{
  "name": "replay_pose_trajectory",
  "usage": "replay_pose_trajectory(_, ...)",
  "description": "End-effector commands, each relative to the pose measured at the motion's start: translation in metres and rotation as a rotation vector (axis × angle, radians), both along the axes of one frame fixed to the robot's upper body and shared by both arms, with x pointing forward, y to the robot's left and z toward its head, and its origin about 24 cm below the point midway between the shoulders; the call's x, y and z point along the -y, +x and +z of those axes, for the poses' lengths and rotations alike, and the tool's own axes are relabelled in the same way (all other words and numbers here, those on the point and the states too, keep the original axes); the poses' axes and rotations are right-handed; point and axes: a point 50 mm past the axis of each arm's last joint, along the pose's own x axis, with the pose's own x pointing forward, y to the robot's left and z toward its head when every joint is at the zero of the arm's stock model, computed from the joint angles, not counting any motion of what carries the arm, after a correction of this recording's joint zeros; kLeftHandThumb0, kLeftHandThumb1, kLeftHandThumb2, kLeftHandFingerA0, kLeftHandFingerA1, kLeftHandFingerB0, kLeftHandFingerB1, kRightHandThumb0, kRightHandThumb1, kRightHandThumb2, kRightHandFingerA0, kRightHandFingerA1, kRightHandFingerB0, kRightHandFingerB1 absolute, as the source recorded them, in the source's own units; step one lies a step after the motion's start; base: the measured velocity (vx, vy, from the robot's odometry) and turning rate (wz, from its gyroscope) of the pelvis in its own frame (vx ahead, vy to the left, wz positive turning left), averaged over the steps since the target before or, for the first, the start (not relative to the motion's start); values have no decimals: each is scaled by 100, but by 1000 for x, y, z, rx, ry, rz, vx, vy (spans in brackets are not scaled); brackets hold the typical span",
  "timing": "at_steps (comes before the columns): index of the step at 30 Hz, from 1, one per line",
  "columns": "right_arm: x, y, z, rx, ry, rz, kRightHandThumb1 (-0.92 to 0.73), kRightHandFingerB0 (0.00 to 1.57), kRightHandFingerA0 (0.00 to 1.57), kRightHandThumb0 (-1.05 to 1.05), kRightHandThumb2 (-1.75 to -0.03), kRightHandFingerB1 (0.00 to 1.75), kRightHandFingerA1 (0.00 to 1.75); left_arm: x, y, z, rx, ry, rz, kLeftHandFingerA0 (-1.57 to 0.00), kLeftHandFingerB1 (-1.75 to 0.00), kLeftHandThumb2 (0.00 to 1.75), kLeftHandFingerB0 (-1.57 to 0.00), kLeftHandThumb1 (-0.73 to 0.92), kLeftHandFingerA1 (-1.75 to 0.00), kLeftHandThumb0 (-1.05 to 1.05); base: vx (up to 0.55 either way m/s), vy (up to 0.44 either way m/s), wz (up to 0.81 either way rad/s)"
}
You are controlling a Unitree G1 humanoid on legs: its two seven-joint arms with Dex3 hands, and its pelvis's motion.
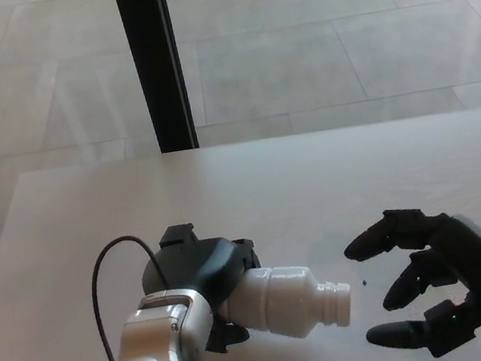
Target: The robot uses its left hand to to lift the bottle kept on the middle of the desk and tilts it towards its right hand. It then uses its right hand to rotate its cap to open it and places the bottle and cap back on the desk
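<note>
The left hand (202, 273) grips the white bottle (287, 299) above the desk (313, 178), neck tilted toward the right hand (431, 283); that hand's 3 digits are spread wide, empty, near the bottle's mouth.

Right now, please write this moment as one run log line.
left hand: shut on bottle, tilted toward right | cap: off | right hand: open, near bottle mouth, not touching | desk: nothing else
</note>
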Motion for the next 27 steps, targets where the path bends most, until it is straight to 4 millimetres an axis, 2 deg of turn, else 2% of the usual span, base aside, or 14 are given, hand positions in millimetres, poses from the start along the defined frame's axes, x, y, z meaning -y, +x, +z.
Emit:
replay_pose_trajectory(1, -5, -10, 0, 121, -416, -21, -25, 20, 29, -74, -61, 86, 120, -19, -4, 11, -195, 57, 285, -62, -59, 71, -44, 77, -129, -31, 0, 0, 0)
replay_pose_trajectory(2, -5, -10, -1, 122, -422, -24, -37, 16, 27, -88, -58, 90, 131, -20, -4, 12, -198, 58, 280, -63, -60, 73, -47, 75, -129, -29, 0, 0, 0)
replay_pose_trajectory(3, -5, -11, -3, 120, -431, -29, -22, 19, 33, -75, -60, 85, 119, -21, -4, 12, -207, 49, 275, -67, -63, 74, -48, 75, -129, -29, 0, 0, 0)
replay_pose_trajectory(7, -6, -11, -6, 118, -449, -40, -27, 27, 38, -84, -58, 88, 118, -21, -4, 16, -217, 24, 281, -66, -64, 75, -51, 76, -123, -30, 0, 0, 0)
replay_pose_trajectory(9, -6, -12, -8, 117, -459, -44, -21, 28, 42, -92, -55, 89, 123, -21, -4, 16, -218, 21, 281, -67, -65, 79, -52, 74, -135, -31, 0, 0, 0)
replay_pose_trajectory(12, -6, -13, -10, 106, -453, -50, -20, 32, 43, -94, -53, 89, 124, -21, -5, 16, -219, 6, 293, -67, -66, 79, -53, 74, -132, -29, 0, 0, 0)
replay_pose_trajectory(16, -6, -14, -13, 109, -440, -65, -21, 59, 65, -105, -54, 89, 107, -21, -7, 16, -210, -31, 284, -76, -77, 87, -66, 66, -156, -29, 0, 0, 0)
replay_pose_trajectory(17, -7, -15, -13, 123, -429, -74, -25, 62, 79, -105, -60, 84, 96, -21, -9, 20, -194, -86, 256, -71, -72, 95, -66, 67, -131, -23, 0, 0, 0)
replay_pose_trajectory(18, -7, -15, -14, 146, -412, -84, -20, 63, 87, -99, -58, 82, 93, -21, -8, 24, -193, -97, 245, -74, -69, 94, -64, 69, -123, -24, 0, 0, 0)
replay_pose_trajectory(19, -7, -15, -14, 144, -415, -88, -31, 57, 82, -96, -52, 81, 94, -21, -9, 28, -179, -144, 240, -79, -74, 95, -69, 65, -125, -23, 0, 0, 0)
replay_pose_trajectory(23, -7, -14, -12, 180, -401, -109, -24, 60, 83, -99, -66, 85, 99, -19, -11, 41, -150, -199, 210, -82, -75, 96, -71, 62, -121, -24, 0, 0, 0)
replay_pose_trajectory(24, -6, -12, -9, 202, -383, -123, -19, 60, 86, -105, -65, 85, 102, -16, -11, 45, -150, -218, 206, -83, -80, 95, -72, 58, -133, -26, 0, 0, 0)
replay_pose_trajectory(25, -6, -11, -6, 218, -372, -127, -29, 58, 83, -102, -68, 84, 101, -15, -11, 47, -146, -238, 203, -85, -85, 100, -73, 54, -145, -26, 0, 0, 0)
replay_pose_trajectory(27, -5, -10, -4, 228, -351, -134, -26, 61, 83, -102, -70, 86, 102, -12, -13, 48, -145, -252, 198, -90, -86, 98, -72, 55, -139, -27, 0, 0, 0)
